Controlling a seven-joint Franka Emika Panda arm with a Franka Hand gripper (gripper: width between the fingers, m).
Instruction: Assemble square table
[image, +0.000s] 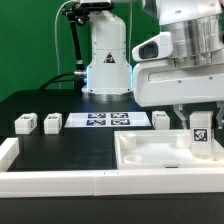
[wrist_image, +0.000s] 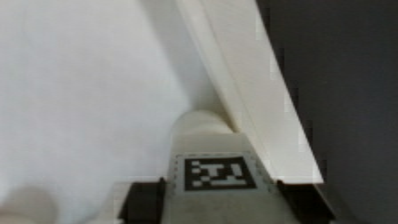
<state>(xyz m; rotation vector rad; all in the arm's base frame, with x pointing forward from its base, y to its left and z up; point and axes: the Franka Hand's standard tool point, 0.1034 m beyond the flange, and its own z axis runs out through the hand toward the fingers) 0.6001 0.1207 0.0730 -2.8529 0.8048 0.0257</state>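
Marker-tagged white leg block (wrist_image: 217, 165) clamped between fingers (wrist_image: 153, 205), upright at corner of rimmed white slab (image: 150, 152).

Marker board (image: 100, 120) between 3 leg blocks (image: 52, 122), 1 leg block (image: 200, 130) in slab (image: 140, 158)

Your exterior view stands off the arm, a little above the matte black table (image: 70, 145). It looks over the long low white barrier wall (image: 60, 182) toward the white robot base (image: 105, 60), with the gripper (image: 200, 128) beyond the wall at the right. Your wrist view looks down along the jaws from very near, and it is blurred. Both views share the small white marker-tagged leg block (wrist_image: 219, 172) between the jaws and, it seems, the raised rim of the large white plastic square slab (image: 150, 152) just beside them.
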